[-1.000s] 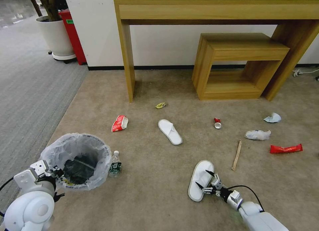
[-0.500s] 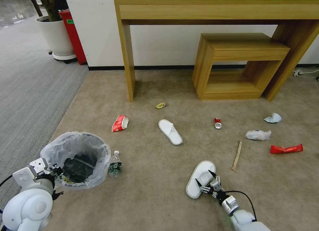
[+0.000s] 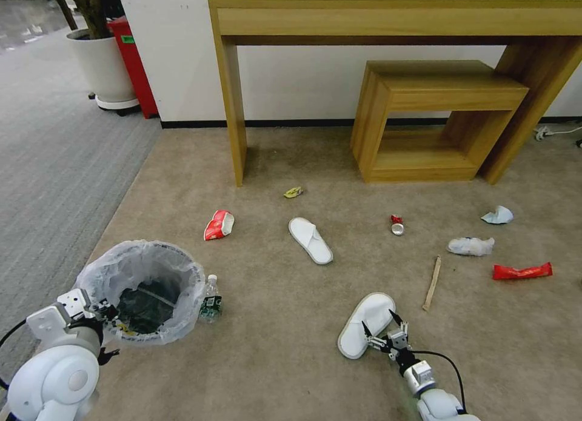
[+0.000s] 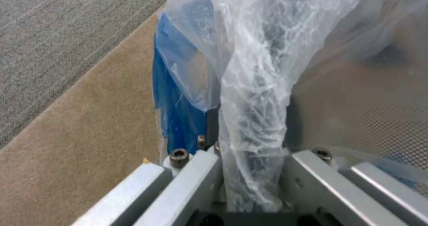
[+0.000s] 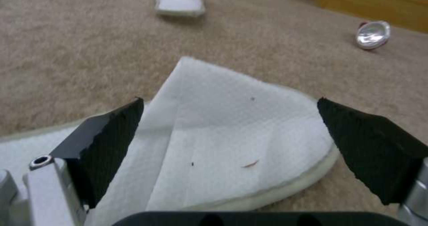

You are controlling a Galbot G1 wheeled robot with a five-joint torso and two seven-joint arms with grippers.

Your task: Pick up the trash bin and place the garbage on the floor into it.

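head: high, down at floor [image 3: 273, 348] | wrists: close, low | shared: near slipper [image 3: 365, 324]

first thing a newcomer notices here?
Litter strewn over the floor, with the right gripper open over the near white slipper. Next, at the left, the left gripper shut on the bag-lined rim of the trash bin, a small bottle lying beside it.

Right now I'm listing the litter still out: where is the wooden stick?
In the head view the wooden stick lies on the beige carpet on the robot's right, between the near white slipper and the red wrapper.
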